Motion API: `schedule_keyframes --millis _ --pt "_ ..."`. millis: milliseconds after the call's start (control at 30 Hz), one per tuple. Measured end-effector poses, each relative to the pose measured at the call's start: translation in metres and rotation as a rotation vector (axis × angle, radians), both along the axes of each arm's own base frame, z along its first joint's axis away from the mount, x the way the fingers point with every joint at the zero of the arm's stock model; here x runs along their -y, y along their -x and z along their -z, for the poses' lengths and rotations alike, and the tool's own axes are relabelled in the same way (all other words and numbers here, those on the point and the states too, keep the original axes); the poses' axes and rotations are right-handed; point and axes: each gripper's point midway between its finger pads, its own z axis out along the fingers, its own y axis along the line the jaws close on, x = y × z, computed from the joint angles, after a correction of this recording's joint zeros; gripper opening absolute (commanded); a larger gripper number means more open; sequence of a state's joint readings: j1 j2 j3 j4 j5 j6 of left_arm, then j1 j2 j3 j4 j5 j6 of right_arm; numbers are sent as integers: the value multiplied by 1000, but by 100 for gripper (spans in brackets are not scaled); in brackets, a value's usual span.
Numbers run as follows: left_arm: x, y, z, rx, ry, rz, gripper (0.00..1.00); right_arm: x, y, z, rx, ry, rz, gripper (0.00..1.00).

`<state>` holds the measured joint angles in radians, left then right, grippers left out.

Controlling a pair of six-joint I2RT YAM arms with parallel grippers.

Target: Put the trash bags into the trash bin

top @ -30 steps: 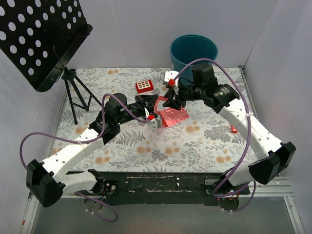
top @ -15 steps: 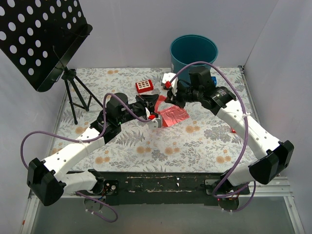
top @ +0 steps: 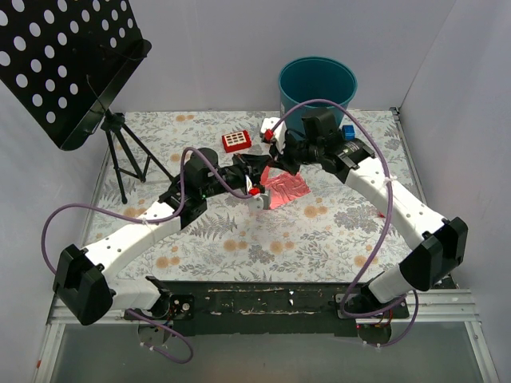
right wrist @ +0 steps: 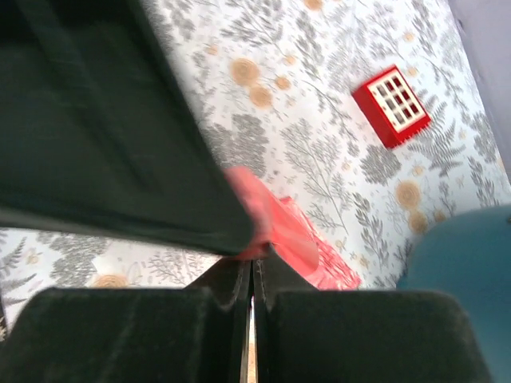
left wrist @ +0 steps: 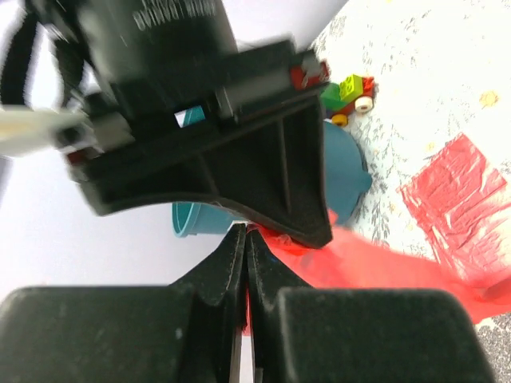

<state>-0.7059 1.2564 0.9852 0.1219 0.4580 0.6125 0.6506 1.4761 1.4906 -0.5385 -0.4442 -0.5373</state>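
One red-pink trash bag (top: 287, 189) lies mid-table on the floral cloth, its near-left edge lifted where the two grippers meet. My left gripper (top: 262, 166) is shut on that edge; in the left wrist view red film shows between the closed jaws (left wrist: 246, 257) and the trash bag (left wrist: 455, 199) trails to the right. My right gripper (top: 274, 165) faces it tip to tip, shut on the same edge (right wrist: 252, 267), with the trash bag (right wrist: 299, 239) just beyond. The teal trash bin (top: 317, 84) stands behind at the back wall.
A rigid red block with a white grid (top: 236, 141) lies left of the bin. A small toy car (left wrist: 351, 88) sits near the bin's base. A black perforated music stand (top: 72, 64) on a tripod fills the back left. White walls enclose the table.
My right gripper has moved down a little and has gone from open to shut on the bag's edge. The left arm has edged right, still shut.
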Motion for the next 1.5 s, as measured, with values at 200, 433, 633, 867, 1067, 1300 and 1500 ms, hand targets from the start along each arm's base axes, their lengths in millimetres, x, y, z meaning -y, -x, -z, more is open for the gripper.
schedule_keyframes --millis 200,433,633,867,1067,1300,1500 --pt "0 7 4 -17 -16 20 0 -2 -17 -5 9 -10 37 1" --pt "6 -4 12 -19 -40 -26 0 -5 -15 -24 138 32 76 1" --pt "2 -28 22 -55 -46 -120 0 8 -31 -19 156 37 131 1" --pt "-15 -32 -3 -4 6 -173 0 6 -13 6 45 27 72 1" --pt "-13 -32 0 -7 1 -174 0 3 -1 -10 20 -34 55 1" --pt "-2 -19 -3 -3 9 -79 0 9 -14 -15 47 -38 122 1" --pt "-2 -16 -10 16 25 -62 0 11 -16 -15 32 -50 132 1"
